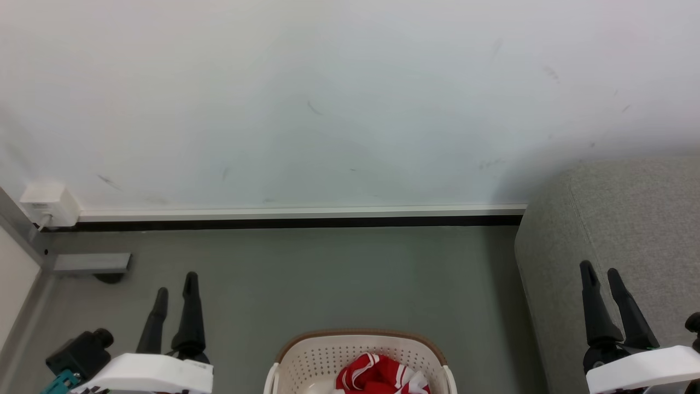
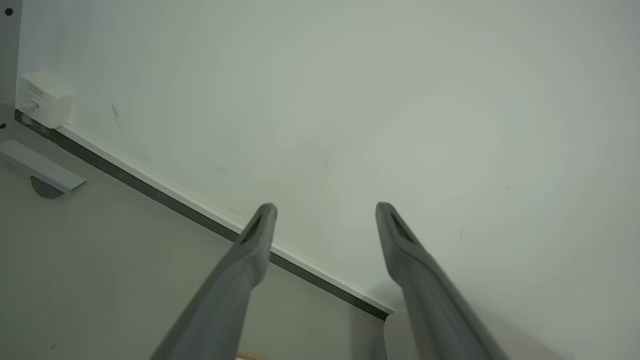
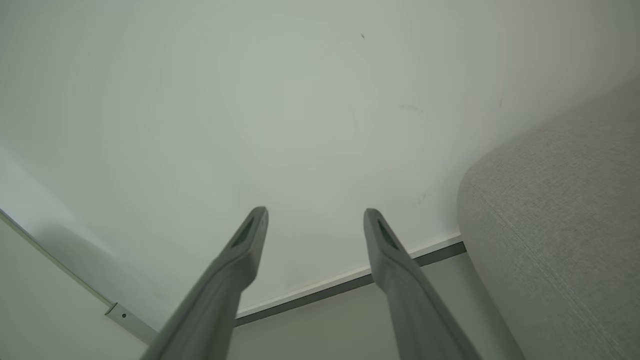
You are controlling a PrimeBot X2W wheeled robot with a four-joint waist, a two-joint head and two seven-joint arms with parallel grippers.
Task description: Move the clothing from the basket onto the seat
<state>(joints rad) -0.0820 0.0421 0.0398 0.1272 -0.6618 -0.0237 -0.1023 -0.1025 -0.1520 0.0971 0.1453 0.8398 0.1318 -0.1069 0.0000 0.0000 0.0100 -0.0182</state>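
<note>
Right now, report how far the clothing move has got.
Nothing looks done: the red clothing lies in the basket, and the visible part of the seat bears none. Nothing is in hand: the left gripper and right gripper are open and empty. Left: grasp the clothing and carry it to the seat.

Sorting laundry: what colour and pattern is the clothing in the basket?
The clothing is red with white stripes, best seen in the head view.
</note>
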